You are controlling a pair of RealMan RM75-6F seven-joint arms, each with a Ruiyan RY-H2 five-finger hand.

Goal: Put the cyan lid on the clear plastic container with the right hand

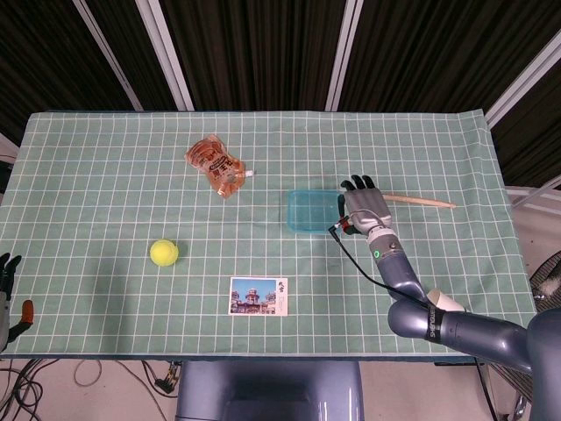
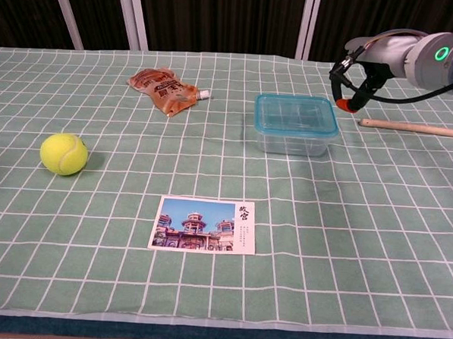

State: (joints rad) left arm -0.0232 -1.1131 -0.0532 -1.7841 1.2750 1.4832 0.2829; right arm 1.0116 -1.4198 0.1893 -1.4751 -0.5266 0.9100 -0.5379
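one cyan lid [image 2: 296,113] sits on the clear plastic container [image 2: 295,137]; your right hand [image 1: 365,208] hangs just beside it, fingers loosely apart, holding nothing.

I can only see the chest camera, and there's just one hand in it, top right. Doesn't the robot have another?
Observer: It does. In the head view the left hand sits over the cloth at the table's front left corner. It's too small to tell how its fingers lie.
Operator: That wooden stick runs off my picture. Where does it end?
Observer: From above, the wooden stick ends on the cloth, short of the table's right edge.
Operator: Is the right hand above the box?
Observer: Barely. From above, the right hand covers only the right edge of the clear plastic container and holds nothing.
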